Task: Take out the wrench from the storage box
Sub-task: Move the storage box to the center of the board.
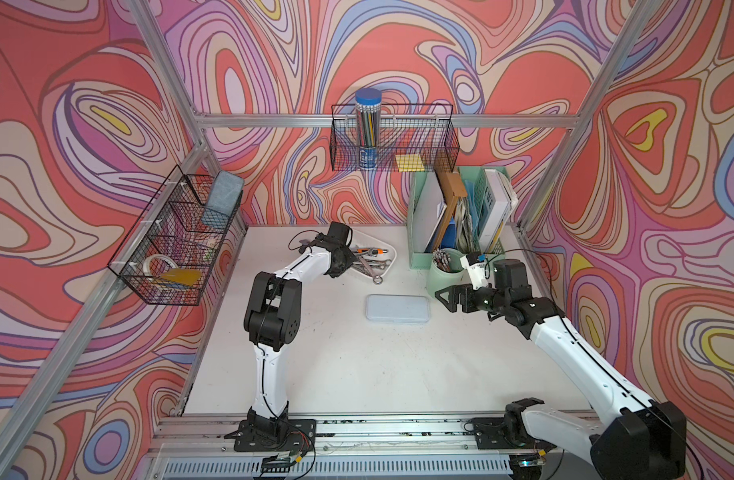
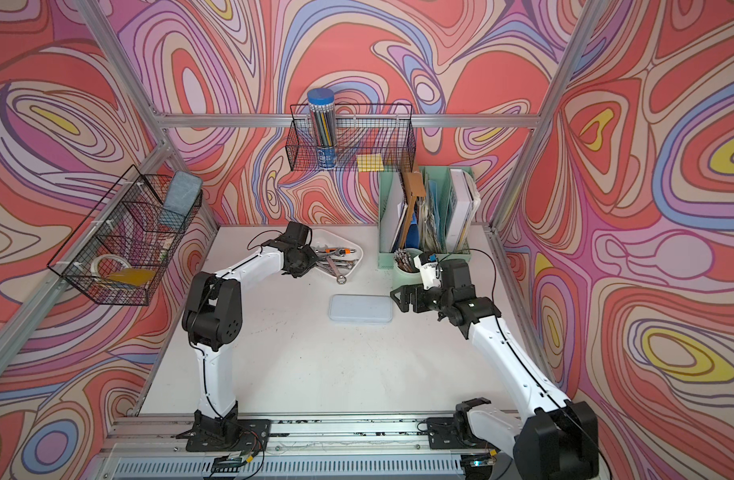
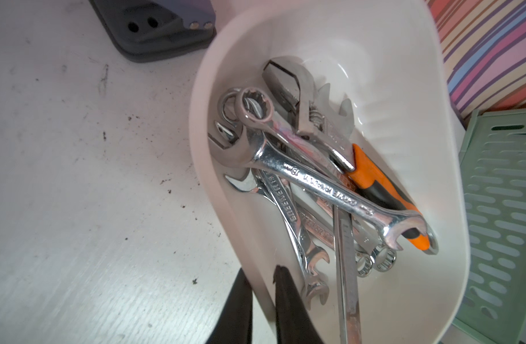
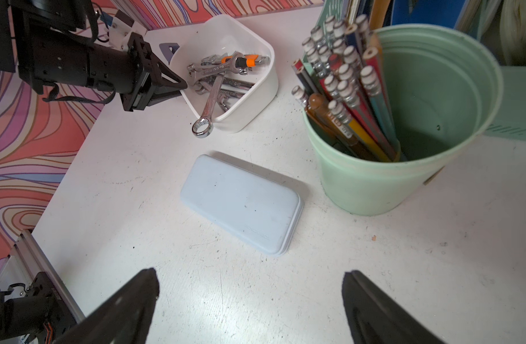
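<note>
The white storage box [image 1: 392,251] [image 2: 359,251] stands at the back of the table and holds several chrome wrenches [image 3: 324,184] and an orange-handled adjustable one [image 3: 372,181]. One long wrench [image 4: 209,104] leans out over the box's near rim, its ring end [image 1: 377,279] in the air. My left gripper [image 3: 260,271] [image 1: 350,262] is shut on the box's left wall [image 3: 202,119], one finger inside and one outside. My right gripper [image 4: 250,277] [image 1: 442,297] hovers open over bare table near the case, holding nothing.
A flat pale blue case [image 1: 397,307] lies mid-table. A mint cup of pencils [image 1: 444,270] and a mint file holder [image 1: 457,212] stand at the back right. Wire baskets hang on the left wall [image 1: 174,241] and the back wall [image 1: 392,137].
</note>
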`<state>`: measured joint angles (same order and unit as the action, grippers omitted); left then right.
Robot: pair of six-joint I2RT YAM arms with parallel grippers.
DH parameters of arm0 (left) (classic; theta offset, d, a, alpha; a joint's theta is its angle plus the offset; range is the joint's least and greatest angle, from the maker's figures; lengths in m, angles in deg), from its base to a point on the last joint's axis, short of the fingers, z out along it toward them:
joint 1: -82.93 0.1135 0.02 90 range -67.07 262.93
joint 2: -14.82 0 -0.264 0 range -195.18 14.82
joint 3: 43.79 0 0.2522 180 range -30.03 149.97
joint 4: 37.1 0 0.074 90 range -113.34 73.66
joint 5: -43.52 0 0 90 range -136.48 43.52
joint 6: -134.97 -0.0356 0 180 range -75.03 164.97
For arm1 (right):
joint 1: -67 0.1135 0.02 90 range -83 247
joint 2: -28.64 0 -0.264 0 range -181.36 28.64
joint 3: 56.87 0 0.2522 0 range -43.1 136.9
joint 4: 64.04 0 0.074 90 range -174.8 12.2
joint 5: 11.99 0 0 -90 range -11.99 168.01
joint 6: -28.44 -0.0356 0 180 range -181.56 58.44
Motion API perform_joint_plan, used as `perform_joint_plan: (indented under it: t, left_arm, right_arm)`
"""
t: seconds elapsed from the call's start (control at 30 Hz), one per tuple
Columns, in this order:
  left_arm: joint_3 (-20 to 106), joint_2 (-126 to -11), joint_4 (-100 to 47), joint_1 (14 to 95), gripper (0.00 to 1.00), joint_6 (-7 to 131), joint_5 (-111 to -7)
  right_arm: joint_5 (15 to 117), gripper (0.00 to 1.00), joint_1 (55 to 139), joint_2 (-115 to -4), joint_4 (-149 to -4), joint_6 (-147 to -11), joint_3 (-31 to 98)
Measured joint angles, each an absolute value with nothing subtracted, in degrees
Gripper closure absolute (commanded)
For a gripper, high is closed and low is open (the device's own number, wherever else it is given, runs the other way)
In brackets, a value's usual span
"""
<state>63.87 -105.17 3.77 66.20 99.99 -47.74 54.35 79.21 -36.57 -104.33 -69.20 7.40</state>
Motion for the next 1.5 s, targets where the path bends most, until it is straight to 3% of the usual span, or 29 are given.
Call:
perform_joint_plan:
  t: [0.67, 1.5]
  left_arm:
    - [70.6, -107.3, 17.5, 73.6, 0.98, 74.0, -52.8]
    - [49.1, -90.1, 21.9, 77.3, 1.0, 62.7, -45.2]
  right_arm:
    - [54.5, 0.02, 79.2, -36.8, -104.4, -69.6, 7.4]
    - [55.1, 0.02, 79.4, -36.7, -106.2, -69.8, 8.4]
